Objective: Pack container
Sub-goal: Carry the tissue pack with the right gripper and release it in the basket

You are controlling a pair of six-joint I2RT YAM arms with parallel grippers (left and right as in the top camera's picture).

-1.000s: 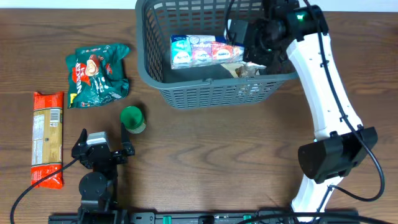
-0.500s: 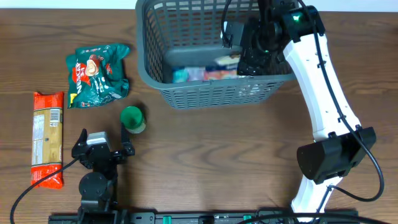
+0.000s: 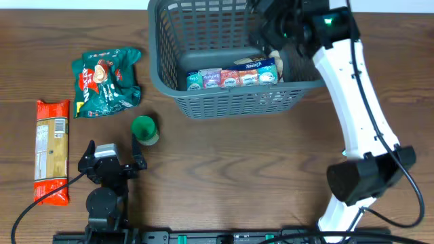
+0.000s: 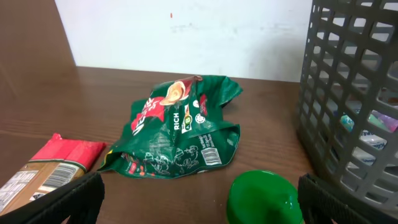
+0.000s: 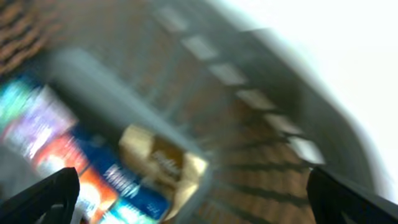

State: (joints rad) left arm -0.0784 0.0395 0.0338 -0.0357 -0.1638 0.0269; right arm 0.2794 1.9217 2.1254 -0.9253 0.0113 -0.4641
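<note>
The container (image 3: pixel 224 103), a dark grey slotted basket, stands at the back centre of the table. A colourful snack multipack (image 3: pixel 230 77) lies inside it along the near wall, with a tan packet (image 3: pixel 274 57) beside it. My right gripper (image 3: pixel 266 26) hovers open above the basket's right half, holding nothing. Its wrist view is blurred but shows the multipack (image 5: pixel 74 165), the tan packet (image 5: pixel 165 162) and the basket wall (image 5: pixel 249 93) below the right gripper (image 5: pixel 199 208). My left gripper (image 3: pixel 113 158) rests open near the front edge, empty. In its own wrist view the left gripper (image 4: pixel 202 208) stands just short of a green round tub (image 4: pixel 264 199).
On the left of the table lie a crumpled green snack bag (image 3: pixel 105 80), a long red packet (image 3: pixel 52 150) and the green tub (image 3: pixel 144 129). The left wrist view shows the green bag (image 4: pixel 180 127), the red packet (image 4: pixel 59 165) and the basket's lattice side (image 4: pixel 354 93).
My right gripper opened and let go of the multipack, which dropped to the basket's bottom. The gripper then rose and drew back. The left arm stayed still.
</note>
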